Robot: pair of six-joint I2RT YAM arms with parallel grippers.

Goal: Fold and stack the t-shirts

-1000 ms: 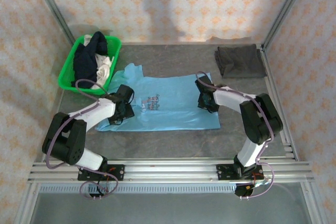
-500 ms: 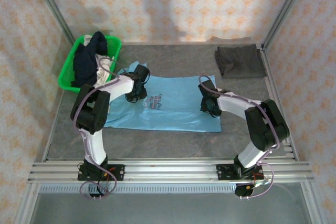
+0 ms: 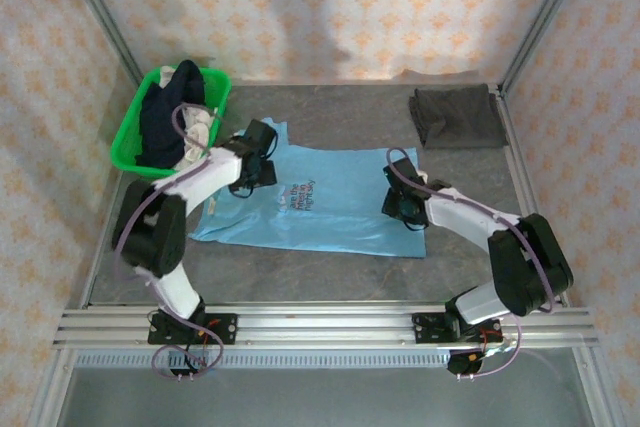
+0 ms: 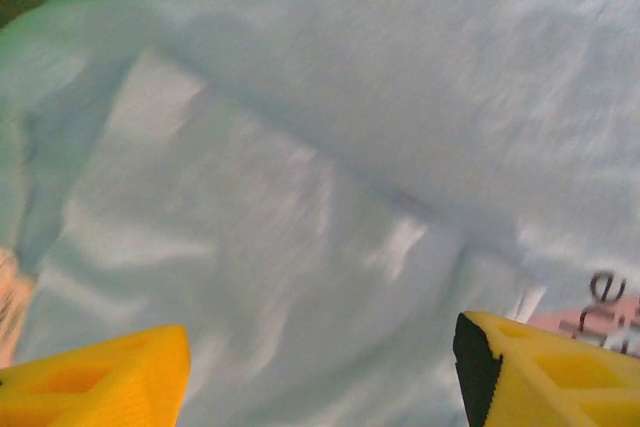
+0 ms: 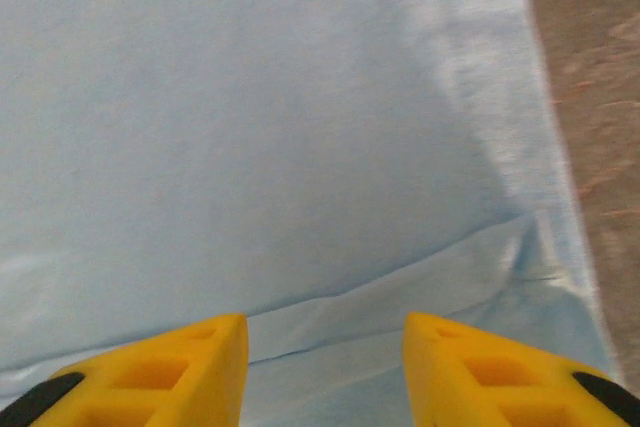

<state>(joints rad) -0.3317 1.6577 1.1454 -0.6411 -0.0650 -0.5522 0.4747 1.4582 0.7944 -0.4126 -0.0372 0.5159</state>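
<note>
A light blue t-shirt (image 3: 345, 202) lies spread flat in the middle of the table, its dark-and-red lettering (image 3: 298, 195) facing up. My left gripper (image 3: 258, 169) hovers low over its left shoulder area, near the collar. In the left wrist view the left gripper (image 4: 320, 377) is open wide over rumpled blue cloth (image 4: 350, 147), with nothing between the fingers. My right gripper (image 3: 402, 203) is over the shirt's right side, near the hem. In the right wrist view the right gripper (image 5: 325, 367) stands open above the hem fold (image 5: 400, 287). A folded dark grey t-shirt (image 3: 456, 117) lies at the back right.
A green plastic basket (image 3: 128, 137) at the back left holds a navy shirt (image 3: 165, 112) and a white one (image 3: 200, 127). Bare grey table (image 3: 330, 112) lies behind and in front of the blue shirt. Metal frame rails run along the near edge (image 3: 320, 327) and the sides.
My left gripper swung from the shirt's lower left up to its shoulder near the collar. The shirt shifted and skewed slightly. My right gripper slid a little nearer along the hem.
</note>
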